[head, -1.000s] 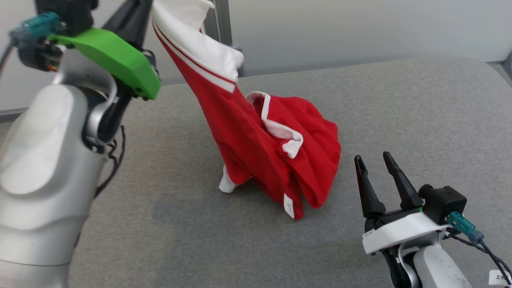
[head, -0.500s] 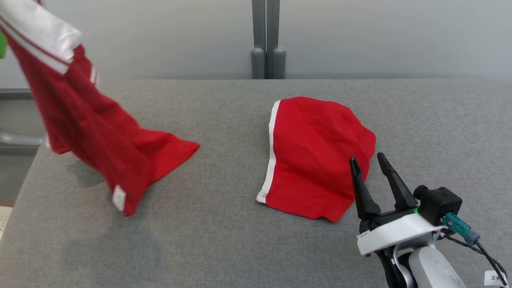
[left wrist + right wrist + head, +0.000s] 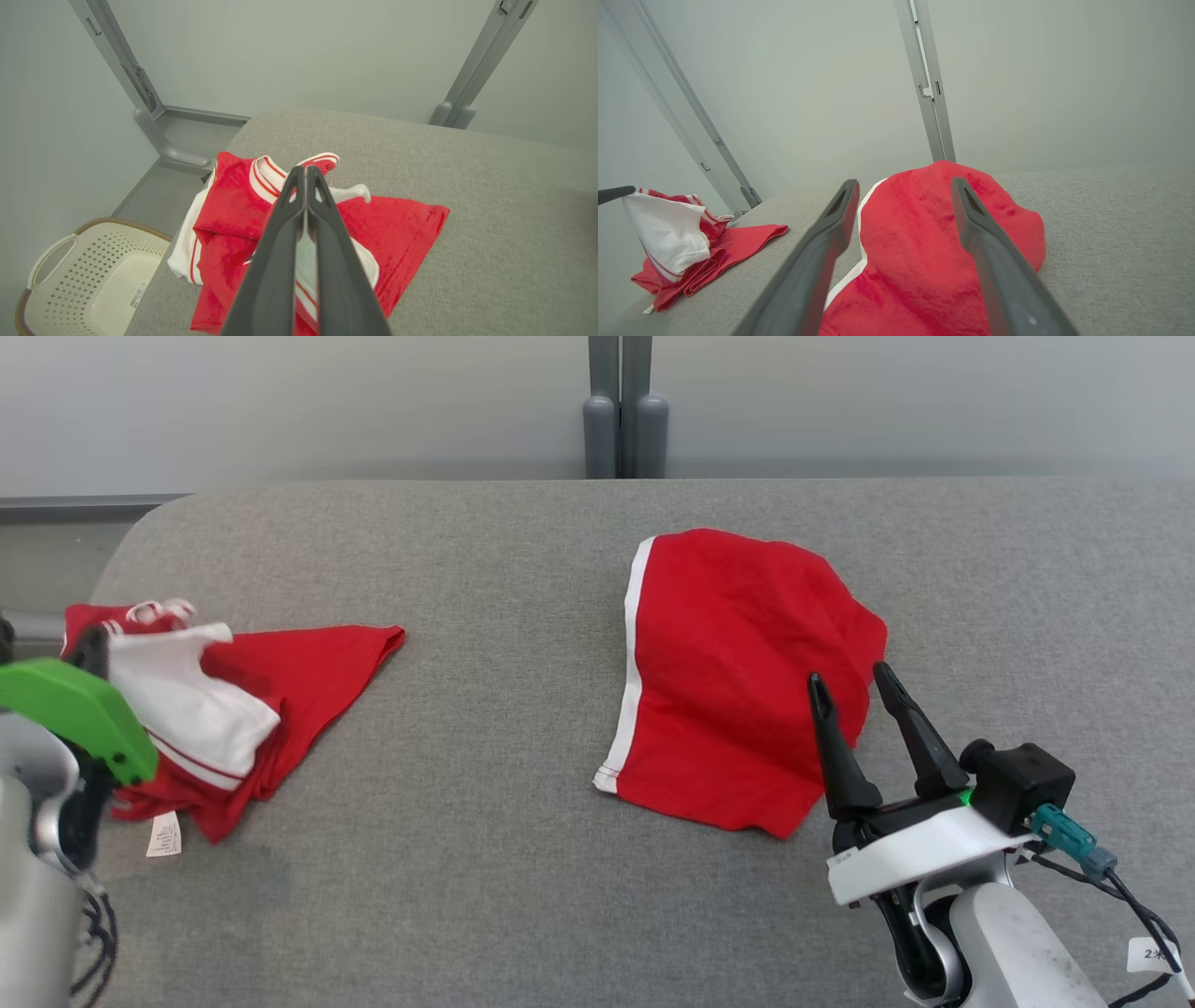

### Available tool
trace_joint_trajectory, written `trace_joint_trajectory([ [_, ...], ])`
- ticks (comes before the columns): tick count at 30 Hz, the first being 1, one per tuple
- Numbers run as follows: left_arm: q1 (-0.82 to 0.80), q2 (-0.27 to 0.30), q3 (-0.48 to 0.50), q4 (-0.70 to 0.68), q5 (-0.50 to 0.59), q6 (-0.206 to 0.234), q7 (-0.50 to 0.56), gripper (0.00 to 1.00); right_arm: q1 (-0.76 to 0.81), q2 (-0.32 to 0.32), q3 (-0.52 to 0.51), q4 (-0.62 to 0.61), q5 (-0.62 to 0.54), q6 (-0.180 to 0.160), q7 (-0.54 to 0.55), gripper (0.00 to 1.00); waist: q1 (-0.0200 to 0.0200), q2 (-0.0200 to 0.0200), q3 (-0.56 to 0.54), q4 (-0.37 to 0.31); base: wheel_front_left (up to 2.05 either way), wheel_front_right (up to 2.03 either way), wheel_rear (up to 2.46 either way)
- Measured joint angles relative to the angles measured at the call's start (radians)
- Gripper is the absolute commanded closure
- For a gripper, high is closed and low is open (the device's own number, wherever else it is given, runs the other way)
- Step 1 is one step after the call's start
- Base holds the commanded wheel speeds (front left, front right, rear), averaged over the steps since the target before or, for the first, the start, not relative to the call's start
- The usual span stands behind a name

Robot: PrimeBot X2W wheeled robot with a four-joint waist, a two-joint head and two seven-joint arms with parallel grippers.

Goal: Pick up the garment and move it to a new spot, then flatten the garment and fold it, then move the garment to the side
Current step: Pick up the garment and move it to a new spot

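shirt [image 3: 308, 672] lies bunched at the desk's [image 3: 485, 896] left edge, left claw [image 3: 305, 170] pressed together, pinching its white part. right claw [image 3: 850, 674] spread wide, tips over the near right edge of the red shorts [image 3: 728, 653], which are lying flat further right on the desk.

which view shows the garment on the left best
The left wrist view: the garment is close, collar and striped trim clear, though the shut left end effector crosses it. In the head view a green wrist cover hides part; in the right wrist view it is small, far left.
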Motion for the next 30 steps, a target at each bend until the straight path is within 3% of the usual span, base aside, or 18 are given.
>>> trace_joint_trajectory([
  [2, 0.03, -0.033, -0.007, 0.065, -0.031, -0.027, -0.016, 1.0, -0.005, -0.004, 0.001, 0.002, 0.003, 0.0, 0.0, 0.0, 0.0, 0.0, 0.004, -0.009, 0.0, 0.0, 0.0],
  [3, 0.037, -0.046, -0.011, 0.094, -0.04, -0.036, -0.017, 0.66, -0.005, -0.005, 0.001, 0.004, 0.004, 0.0, 0.0, 0.0, 0.0, 0.0, 0.006, -0.013, 0.0, 0.0, 0.0],
  [4, 0.038, -0.052, -0.011, 0.114, -0.046, -0.04, -0.024, 0.0, -0.005, -0.007, 0.0, 0.004, 0.004, 0.0, 0.0, 0.0, 0.0, 0.0, 0.007, -0.015, 0.0, 0.0, 0.0],
  [11, 0.002, -0.029, -0.044, 0.157, -0.058, -0.062, -0.034, 0.0, -0.005, -0.012, -0.009, 0.008, 0.004, 0.0, 0.0, 0.0, 0.0, 0.0, -0.002, -0.007, 0.0, 0.0, 0.0],
  [19, -0.036, 0.034, -0.073, -0.006, -0.04, -0.066, -0.087, 0.0, 0.007, -0.007, -0.015, 0.008, 0.004, 0.0, 0.0, 0.0, 0.0, 0.0, -0.022, 0.022, 0.0, 0.0, 0.0],
  [24, 0.009, 0.035, -0.068, -0.166, -0.031, -0.027, -0.139, 0.0, 0.009, -0.01, -0.023, 0.006, 0.004, 0.0, 0.0, 0.0, 0.0, 0.0, -0.035, 0.03, 0.0, 0.0, 0.0],
  [30, 0.157, -0.002, -0.059, -0.377, -0.014, 0.09, -0.216, 0.0, 0.009, -0.018, -0.027, 0.0, 0.002, 0.0, 0.0, 0.0, 0.0, 0.0, -0.04, 0.007, 0.0, 0.0, 0.0],
])
